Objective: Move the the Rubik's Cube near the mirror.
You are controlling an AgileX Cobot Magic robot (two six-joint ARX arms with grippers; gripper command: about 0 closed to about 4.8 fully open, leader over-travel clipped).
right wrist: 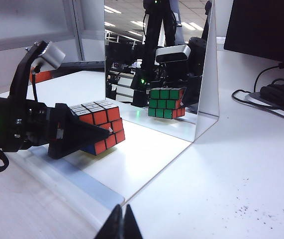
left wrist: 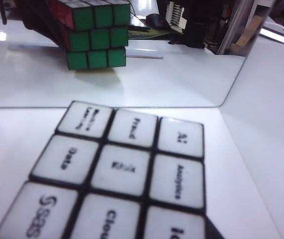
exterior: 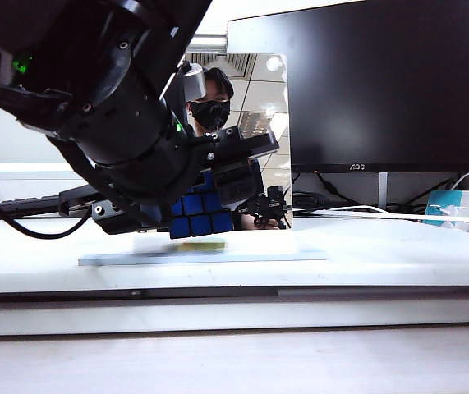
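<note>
Left claw (right wrist: 99, 137) grips the Rubik's Cube (right wrist: 101, 127) before the mirror (right wrist: 154, 59) (right claw (right wrist: 121, 219) clenched, idle).

AOC on monitor (exterior: 357, 167), SAS on Rubik's Cube (left wrist: 127, 174)

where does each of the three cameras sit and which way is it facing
Exterior: low at the table edge, facing the mirror and monitor; left claw carries the Rubik's Cube.
Left wrist: just above the cube's white face, facing the mirror.
Right wrist: off to the side; right claw tips shut.
All share cube and mirror.
</note>
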